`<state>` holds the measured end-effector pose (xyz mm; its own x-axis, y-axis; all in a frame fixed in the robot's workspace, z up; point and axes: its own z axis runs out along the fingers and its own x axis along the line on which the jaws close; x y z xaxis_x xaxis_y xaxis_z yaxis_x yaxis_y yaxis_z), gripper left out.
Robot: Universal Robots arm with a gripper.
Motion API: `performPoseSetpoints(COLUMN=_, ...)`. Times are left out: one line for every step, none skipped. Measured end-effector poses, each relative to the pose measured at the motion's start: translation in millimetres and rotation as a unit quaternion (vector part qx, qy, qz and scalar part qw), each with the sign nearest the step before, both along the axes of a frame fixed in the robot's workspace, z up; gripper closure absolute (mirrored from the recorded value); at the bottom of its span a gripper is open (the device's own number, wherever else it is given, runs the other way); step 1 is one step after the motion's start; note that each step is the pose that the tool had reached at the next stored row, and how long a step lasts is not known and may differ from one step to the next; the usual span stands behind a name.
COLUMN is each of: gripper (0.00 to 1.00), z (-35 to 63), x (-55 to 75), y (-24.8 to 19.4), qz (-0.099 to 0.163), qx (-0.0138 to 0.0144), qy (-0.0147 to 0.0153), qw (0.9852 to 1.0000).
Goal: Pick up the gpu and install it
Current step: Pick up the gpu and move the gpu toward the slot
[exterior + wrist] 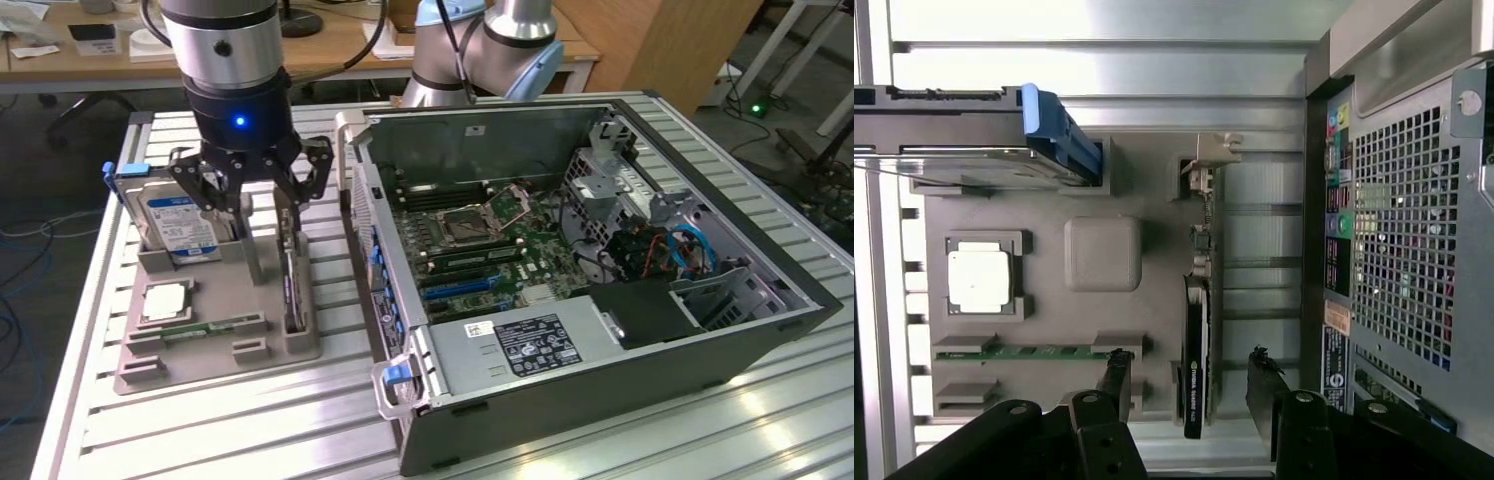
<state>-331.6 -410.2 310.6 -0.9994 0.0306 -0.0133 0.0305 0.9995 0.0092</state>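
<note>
While gpu (1196, 372) stands on edge in grey tray (1154, 200), gripper (263, 208) hovers above it, fingers (1116, 372) spread apart, one each side of card. Open computer case (694, 330) beside tray.

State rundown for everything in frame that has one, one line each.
gripper: open, fingers either side of the gpu, not touching it.
gpu: on edge in its slot of the tray, not gripped.
hard drive: upright in its tray slot.
CPU: flat in its tray pocket.
memory stick: lying in its tray slot.
computer case: on its side, side panel off, interior exposed.
</note>
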Motion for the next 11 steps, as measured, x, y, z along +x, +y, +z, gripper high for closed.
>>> performPoseSetpoints(gripper=0.41, z=-0.6, x=0.0, y=0.0, qz=0.000, qx=-0.0001, qy=0.0000, qw=1.0000)
performPoseSetpoints(gripper=0.41, z=-1.3, x=0.0, y=0.0, qz=0.000, qx=-0.0001, qy=0.0000, qw=1.0000)
performPoseSetpoints(gripper=0.41, z=-1.9, x=0.1, y=0.0, qz=0.000, qx=-0.0002, qy=0.0000, qw=1.0000)
performPoseSetpoints(gripper=0.41, z=-2.5, x=0.1, y=0.0, qz=0.000, qx=-0.0002, qy=0.0000, qw=1.0000)
performPoseSetpoints(gripper=0.41, z=-3.1, x=0.1, y=0.0, qz=0.000, qx=-0.0002, qy=0.0000, qw=1.0000)
performPoseSetpoints(gripper=0.41, z=-3.7, x=0.1, y=0.0, qz=0.000, qx=-0.0002, qy=0.0000, qw=1.0000)
performPoseSetpoints(gripper=0.41, z=-4.3, x=0.1, y=0.0, qz=0.001, qx=-0.0002, qy=0.0000, qw=1.0000)
performPoseSetpoints(gripper=0.41, z=-5.0, x=0.1, y=0.0, qz=0.001, qx=-0.0002, qy=0.0000, qw=1.0000)
performPoseSetpoints(gripper=0.41, z=-5.7, x=0.2, y=0.0, qz=0.001, qx=-0.0002, qy=0.0000, qw=1.0000)
performPoseSetpoints(gripper=0.41, z=-6.5, x=0.2, y=0.0, qz=0.001, qx=-0.0002, qy=0.0000, qw=1.0000)
performPoseSetpoints(gripper=0.41, z=-7.3, x=0.3, y=0.0, qz=0.001, qx=-0.0003, qy=0.0000, qw=1.0000)
